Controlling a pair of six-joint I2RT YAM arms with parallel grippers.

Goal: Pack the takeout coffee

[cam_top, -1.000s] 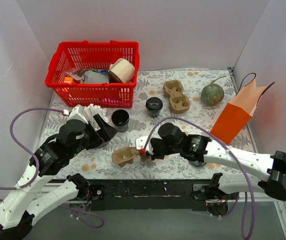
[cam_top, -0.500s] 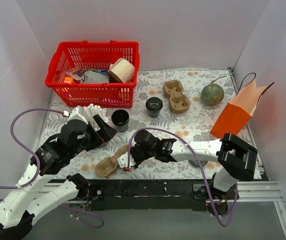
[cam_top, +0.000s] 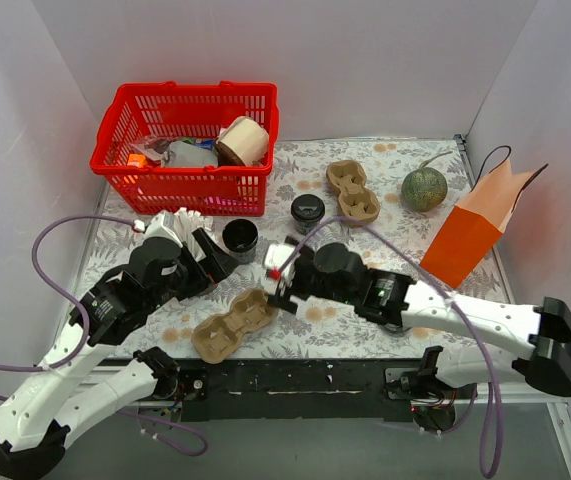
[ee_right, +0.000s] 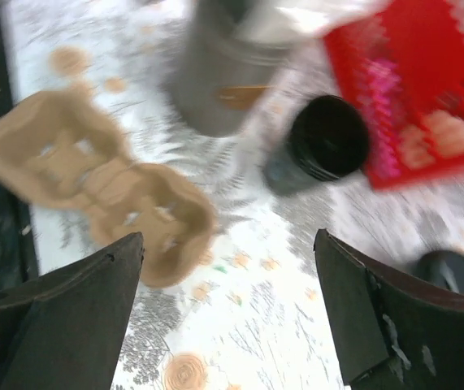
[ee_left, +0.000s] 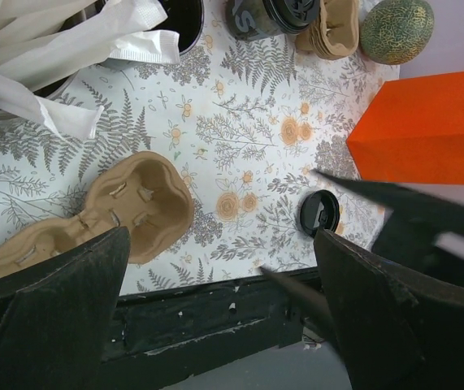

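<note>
The coffee [cam_top: 240, 238], an open black cup, stands upright on the fern-print cloth [cam_top: 390, 160], a little toward 9 o'clock from the table's middle. The red basket [cam_top: 185, 150] is at its 11 o'clock and a lidded cup [cam_top: 308, 212] at its 2 o'clock. Plain pale walls [cam_top: 365, 60] close the table in on three sides, and a black rail [cam_top: 295, 378] runs along the 6 o'clock edge. An orange bag [cam_top: 473, 225] stands at 3 o'clock. A pulp carrier [cam_top: 233, 325] lies flat at 6 o'clock of the coffee. The left gripper [cam_top: 213, 262] hangs at the coffee's 8 o'clock, fingers spread wide with nothing between them. The right gripper [cam_top: 283, 275] hangs at its 4 o'clock, fingers likewise apart and empty. A second ago the right gripper was pinched on the carrier's edge, nearer the rail. Since then the carrier has slid toward 8 o'clock and been let go, and the gripper has moved toward 12. The coffee and the left arm have barely shifted.
</note>
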